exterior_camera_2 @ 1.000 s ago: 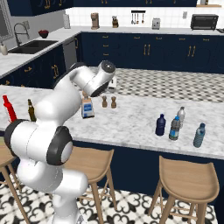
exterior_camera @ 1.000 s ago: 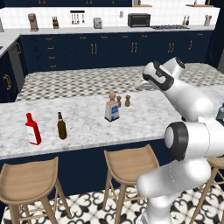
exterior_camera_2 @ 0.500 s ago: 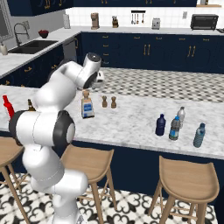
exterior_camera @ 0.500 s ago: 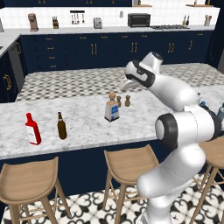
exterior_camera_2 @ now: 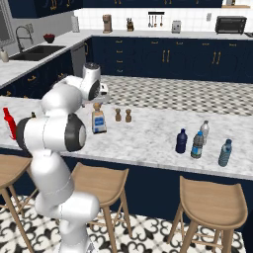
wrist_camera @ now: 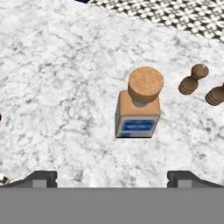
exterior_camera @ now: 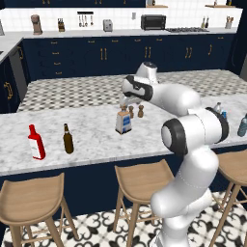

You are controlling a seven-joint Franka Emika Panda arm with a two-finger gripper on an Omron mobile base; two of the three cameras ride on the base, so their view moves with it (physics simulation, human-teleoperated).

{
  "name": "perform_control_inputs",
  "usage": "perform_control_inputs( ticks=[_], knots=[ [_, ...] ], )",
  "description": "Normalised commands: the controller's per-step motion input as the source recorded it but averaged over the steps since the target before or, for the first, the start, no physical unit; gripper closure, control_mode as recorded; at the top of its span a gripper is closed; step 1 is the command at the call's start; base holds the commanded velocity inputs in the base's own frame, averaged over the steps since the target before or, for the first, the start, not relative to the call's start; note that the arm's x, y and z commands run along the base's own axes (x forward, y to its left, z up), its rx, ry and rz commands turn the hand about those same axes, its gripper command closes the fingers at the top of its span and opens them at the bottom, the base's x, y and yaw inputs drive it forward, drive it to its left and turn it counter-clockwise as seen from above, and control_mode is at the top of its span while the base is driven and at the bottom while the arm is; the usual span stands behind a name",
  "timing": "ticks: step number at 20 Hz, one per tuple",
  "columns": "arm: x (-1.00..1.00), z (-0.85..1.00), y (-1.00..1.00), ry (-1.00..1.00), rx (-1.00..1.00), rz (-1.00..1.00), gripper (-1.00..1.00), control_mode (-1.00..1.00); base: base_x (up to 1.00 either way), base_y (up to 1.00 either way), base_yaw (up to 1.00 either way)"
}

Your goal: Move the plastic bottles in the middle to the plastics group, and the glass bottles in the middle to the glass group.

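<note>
The glass bottle [wrist_camera: 139, 107], squarish with a round cork stopper and a blue-and-white label, stands upright mid-counter [exterior_camera: 124, 120] [exterior_camera_2: 99, 120]. My gripper [wrist_camera: 112, 179] hovers open above it, slightly to one side, with nothing between the fingertips [wrist_camera: 41, 178]; it also shows over the bottle in both base views [exterior_camera: 126, 100] [exterior_camera_2: 102, 93]. At the left end stand the red bottle [exterior_camera: 35, 142] [exterior_camera_2: 8, 122] and the brown beer bottle [exterior_camera: 68, 139]. At the right end the dark blue plastic bottle [exterior_camera_2: 182, 141] and the blue-labelled clear one [exterior_camera_2: 197, 145] stand beside the grey-capped bottle [exterior_camera_2: 204, 131] and the teal bottle [exterior_camera_2: 225, 152].
Two small brown shakers [wrist_camera: 192, 81] [exterior_camera: 141, 111] [exterior_camera_2: 128, 116] stand just behind the cork bottle. Wooden stools [exterior_camera: 140, 178] line the counter's near side. A broad stretch of bare marble [exterior_camera: 91, 128] lies between the cork bottle and the beer bottle.
The arm has swung a short way left to above the cork-stoppered bottle. The gripper stays open. No bottle has moved.
</note>
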Motion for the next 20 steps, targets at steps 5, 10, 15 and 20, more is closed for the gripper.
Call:
perform_control_inputs(
  ticks=[5,10,15,20],
  knots=[
    [0.47,-0.19,0.00,0.01,-0.02,-0.01,-1.00,-1.00,0.00,0.00,0.00],
    [0.38,-0.16,0.00,0.01,-0.03,-0.02,-1.00,-1.00,0.00,0.00,0.00],
    [0.32,-0.26,0.06,0.01,-0.01,-0.01,-1.00,-1.00,0.00,0.00,0.00],
    [0.32,-0.24,0.04,0.01,-0.02,0.00,-1.00,-1.00,0.00,0.00,0.00]
  ],
)
